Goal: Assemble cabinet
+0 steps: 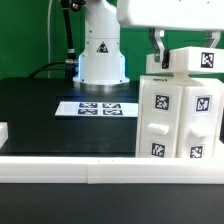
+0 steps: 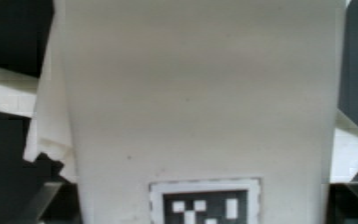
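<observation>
The cabinet (image 1: 180,115) is a large white box standing upright at the exterior view's right, with several marker tags on its front. A smaller white tagged piece (image 1: 192,60) sits on top of it. My gripper (image 1: 165,58) comes down from above and its dark fingers (image 1: 159,48) hug that piece's side. In the wrist view the white piece (image 2: 194,100) with its tag (image 2: 208,205) fills the space between the jaws, which show only as dark edges at the corners. The gripper appears shut on this top piece.
The marker board (image 1: 100,107) lies flat on the black table in front of the robot base (image 1: 100,55). A white rail (image 1: 100,165) runs along the front edge. A small white part (image 1: 3,131) shows at the exterior view's left edge.
</observation>
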`<state>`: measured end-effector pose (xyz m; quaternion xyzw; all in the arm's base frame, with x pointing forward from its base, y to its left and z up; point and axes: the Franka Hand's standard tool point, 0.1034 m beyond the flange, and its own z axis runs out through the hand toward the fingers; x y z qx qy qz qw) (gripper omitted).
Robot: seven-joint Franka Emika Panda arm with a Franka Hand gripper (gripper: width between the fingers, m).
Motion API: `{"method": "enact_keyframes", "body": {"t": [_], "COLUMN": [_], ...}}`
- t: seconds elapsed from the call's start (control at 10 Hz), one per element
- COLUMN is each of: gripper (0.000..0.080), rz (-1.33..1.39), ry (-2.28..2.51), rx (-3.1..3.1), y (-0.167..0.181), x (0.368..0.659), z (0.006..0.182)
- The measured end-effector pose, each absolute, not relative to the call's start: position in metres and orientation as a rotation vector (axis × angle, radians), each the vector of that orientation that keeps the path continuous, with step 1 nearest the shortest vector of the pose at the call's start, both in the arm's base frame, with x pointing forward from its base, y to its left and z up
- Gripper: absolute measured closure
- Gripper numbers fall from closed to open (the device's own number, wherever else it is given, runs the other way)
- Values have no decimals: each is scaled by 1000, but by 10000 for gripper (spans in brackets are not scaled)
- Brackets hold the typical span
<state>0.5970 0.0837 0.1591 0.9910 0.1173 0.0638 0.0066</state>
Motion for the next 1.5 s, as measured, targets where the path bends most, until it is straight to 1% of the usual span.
{"method": "enact_keyframes", "body": {"t": [0.3, 0.6, 0.8, 1.1, 1.5], "gripper": [238, 238, 238, 238, 238], "rz": [201, 290, 290, 291, 257], "ry": [109, -518, -880, -1296, -1731], "rx": [3131, 3139, 3098, 3017, 2845], "y": [84, 85, 88, 88, 88], "x": [597, 594, 596, 601, 603], "z": [159, 159, 160, 160, 159]}}
